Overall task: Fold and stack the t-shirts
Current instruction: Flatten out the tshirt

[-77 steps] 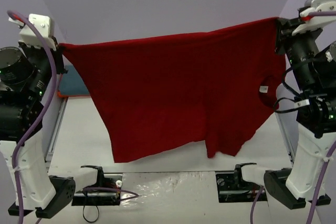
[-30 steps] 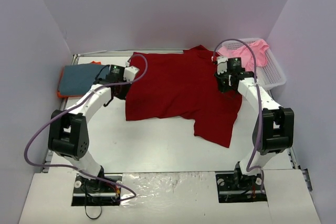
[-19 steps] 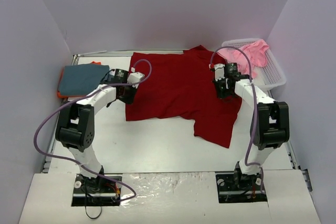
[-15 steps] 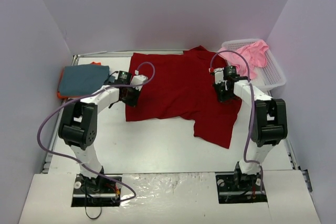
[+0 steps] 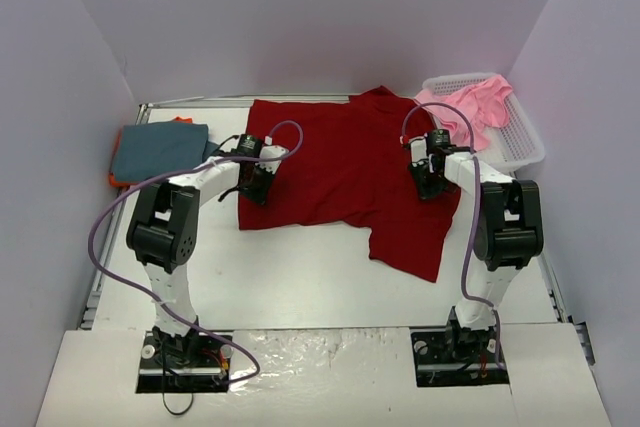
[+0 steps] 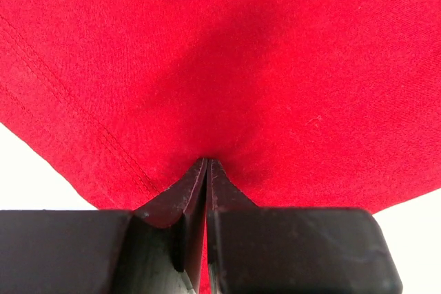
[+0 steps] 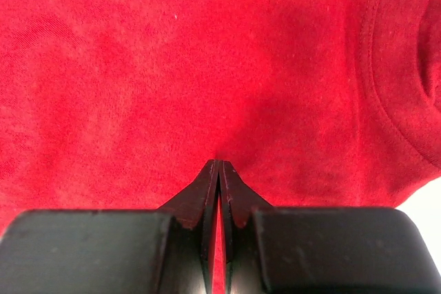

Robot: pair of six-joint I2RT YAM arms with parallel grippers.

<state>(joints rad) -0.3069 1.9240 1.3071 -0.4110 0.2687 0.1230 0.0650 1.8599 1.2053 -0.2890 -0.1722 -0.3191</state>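
The top external view looks down from above and behind both arm bases at 6 o'clock, taking in the whole tabletop (image 5: pixel 300 277). Each of the 2 wrist views sits close over the dark red t-shirt (image 5: pixel 340 167), which all 3 views share.

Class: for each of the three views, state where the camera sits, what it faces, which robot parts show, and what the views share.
Top external: above and behind the bases, facing the table; both arms, red shirt, basket.
Left wrist: on the left arm, facing down; shut left gripper on red cloth.
Right wrist: on the right arm; shut right gripper beside the collar.
Shared: the red shirt.
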